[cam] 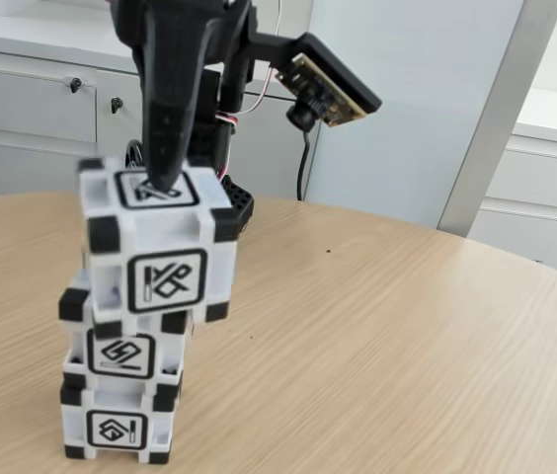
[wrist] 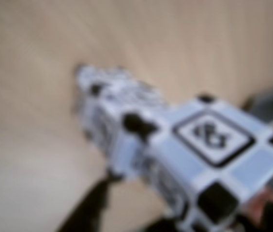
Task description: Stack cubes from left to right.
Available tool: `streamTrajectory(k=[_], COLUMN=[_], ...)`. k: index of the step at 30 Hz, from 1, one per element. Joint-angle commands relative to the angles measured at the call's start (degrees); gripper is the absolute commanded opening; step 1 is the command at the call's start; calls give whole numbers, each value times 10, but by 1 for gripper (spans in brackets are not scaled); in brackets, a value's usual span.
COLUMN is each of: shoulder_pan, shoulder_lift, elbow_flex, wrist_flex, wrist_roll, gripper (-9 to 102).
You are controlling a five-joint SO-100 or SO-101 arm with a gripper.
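The top cube sits between the jaws of the gripper, which are opening. It rests crooked, turned and shifted on the middle cube. Below is the bottom cube, on the wooden table.

No real words, brand names or numbers to read anywhere here, just abstract black-framed glyphs on the cubes. In the fixed view, the top cube has an angular crossed-line sign on its front face and another on its top. The middle cube shows a diamond-ish squiggle, and the bottom cube a similar but different one. The wrist view's a blur: one curly glyph on the nearest cube face, not legible.
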Motion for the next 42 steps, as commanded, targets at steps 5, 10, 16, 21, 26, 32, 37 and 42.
streamTrajectory(k=[5,10,16,21,26,32,37,42], shoulder_pan=[-1,-1,-2,-3,-29,-87,-119,-185], shoulder_lift=[10,11,76,199,301,383,404,425], elbow_flex=[-12,-13,-47,-88,-87,-59,16,121], wrist_flex=[0,4,69,96,96,89,78,-34], wrist_roll=[-4,12,26,62,80,98,150,156], gripper=[34,32,29,27,13,0,0,0])
